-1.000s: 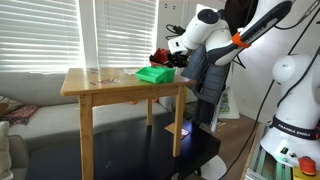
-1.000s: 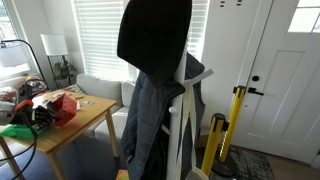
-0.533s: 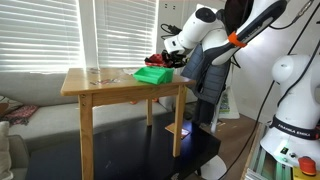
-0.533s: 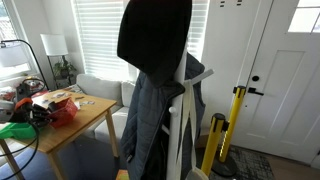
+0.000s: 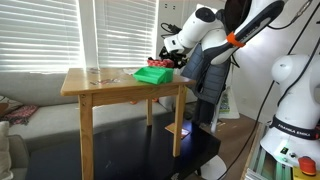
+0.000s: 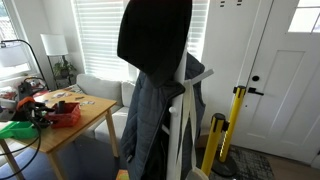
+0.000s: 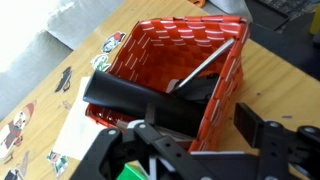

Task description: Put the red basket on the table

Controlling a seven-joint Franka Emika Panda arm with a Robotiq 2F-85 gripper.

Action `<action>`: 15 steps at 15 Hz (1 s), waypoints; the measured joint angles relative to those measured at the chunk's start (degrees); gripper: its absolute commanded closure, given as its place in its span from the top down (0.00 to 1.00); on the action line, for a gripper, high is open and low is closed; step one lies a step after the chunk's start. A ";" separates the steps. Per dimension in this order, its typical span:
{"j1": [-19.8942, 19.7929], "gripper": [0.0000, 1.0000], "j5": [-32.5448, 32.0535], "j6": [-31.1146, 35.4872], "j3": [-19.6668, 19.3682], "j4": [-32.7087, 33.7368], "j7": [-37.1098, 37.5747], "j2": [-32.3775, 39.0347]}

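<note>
Red basket (image 7: 190,55) at the table (image 5: 95,88) end, below my gripper (image 7: 160,110).
My jaws are open at its near wall. It is beside the green basket (image 5: 152,74) and rests on the wood.

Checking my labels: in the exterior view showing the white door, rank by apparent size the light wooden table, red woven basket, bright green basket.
1. light wooden table
2 and 3, unranked: red woven basket, bright green basket: alike; green sits nearer the camera.
</note>
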 measured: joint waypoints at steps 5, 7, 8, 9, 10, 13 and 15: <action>3.10 1.00 0.07 0.71 -4.61 -2.12 -0.05 0.17; 5.90 1.00 0.07 3.78 -8.21 -4.16 -0.30 0.69; 7.79 1.00 0.04 6.00 -10.46 -5.56 -0.53 0.96; 9.87 1.00 0.02 8.46 -12.89 -7.18 -0.72 1.43; 11.84 1.00 0.01 11.05 -15.20 -8.86 -0.82 2.17; 16.93 1.00 -1.06 17.12 -20.91 -13.34 -0.35 5.40; 17.21 1.00 -4.22 18.59 -22.07 -13.08 1.91 6.56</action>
